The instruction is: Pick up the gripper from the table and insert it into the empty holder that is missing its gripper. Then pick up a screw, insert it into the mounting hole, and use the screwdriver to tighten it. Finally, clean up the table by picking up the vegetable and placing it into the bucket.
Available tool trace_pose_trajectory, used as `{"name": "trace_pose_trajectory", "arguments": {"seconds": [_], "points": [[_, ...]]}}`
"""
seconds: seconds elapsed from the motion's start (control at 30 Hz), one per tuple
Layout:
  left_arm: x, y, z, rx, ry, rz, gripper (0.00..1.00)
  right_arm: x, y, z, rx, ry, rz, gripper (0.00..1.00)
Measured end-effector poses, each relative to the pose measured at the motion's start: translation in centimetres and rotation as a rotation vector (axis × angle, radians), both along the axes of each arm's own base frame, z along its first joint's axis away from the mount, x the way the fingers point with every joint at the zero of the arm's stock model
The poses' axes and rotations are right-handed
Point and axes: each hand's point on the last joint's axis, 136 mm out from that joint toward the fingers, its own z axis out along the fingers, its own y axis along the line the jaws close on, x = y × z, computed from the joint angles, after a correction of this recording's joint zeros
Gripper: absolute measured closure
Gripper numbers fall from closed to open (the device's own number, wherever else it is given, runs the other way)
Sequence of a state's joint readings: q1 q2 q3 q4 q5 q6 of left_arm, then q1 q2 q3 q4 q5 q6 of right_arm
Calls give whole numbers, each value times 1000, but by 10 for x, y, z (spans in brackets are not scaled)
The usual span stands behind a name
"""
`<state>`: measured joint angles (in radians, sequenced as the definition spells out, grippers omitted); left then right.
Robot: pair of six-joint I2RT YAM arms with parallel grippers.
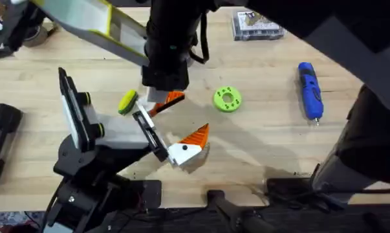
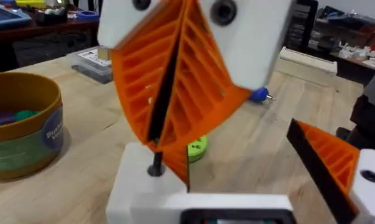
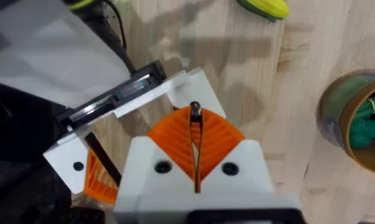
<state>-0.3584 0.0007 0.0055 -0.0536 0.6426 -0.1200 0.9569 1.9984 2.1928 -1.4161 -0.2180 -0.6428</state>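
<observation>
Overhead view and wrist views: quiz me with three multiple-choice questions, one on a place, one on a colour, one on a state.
1. Where is the screwdriver?
A. in a tub
B. lying on the table
C. held by an arm

2. What colour is the ring with holes?
A. lime green
B. red
C. white

3. How is the right hand?
A. wide open
B. shut on the ring
C. shut on a screw

Answers:
1 B: the blue screwdriver lies alone on the table.
2 A: the ring is lime green.
3 C: the right hand pinches a small dark screw at its tips.
</observation>
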Motion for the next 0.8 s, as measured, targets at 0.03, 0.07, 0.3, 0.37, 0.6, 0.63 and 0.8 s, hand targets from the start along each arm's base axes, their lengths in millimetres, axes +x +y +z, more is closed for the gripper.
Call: {"name": "trace_pose_trajectory", "arguments": {"seconds": [0.03, 0.07, 0.3, 0.37, 0.6, 0.63, 0.8], "points": [[0, 0, 0, 0, 0, 0, 15, 0, 0, 1, 1, 0, -3, 990], [0, 0, 0, 0, 0, 0, 15, 0, 0, 1, 3, 0, -6, 990], [0, 0, 0, 2, -2, 0, 15, 0, 0, 5, 7, -2, -10, 990], [0, 0, 0, 2, -3, 0, 15, 0, 0, 4, 6, -1, -10, 990], [0, 0, 0, 2, -3, 0, 15, -1, -1, 4, 2, 2, -10, 990], [0, 0, 0, 2, -3, 0, 15, -1, -1, 4, 2, 2, -10, 990], [0, 0, 0, 2, -3, 0, 15, -1, -1, 4, 1, 3, -9, 990]]}}
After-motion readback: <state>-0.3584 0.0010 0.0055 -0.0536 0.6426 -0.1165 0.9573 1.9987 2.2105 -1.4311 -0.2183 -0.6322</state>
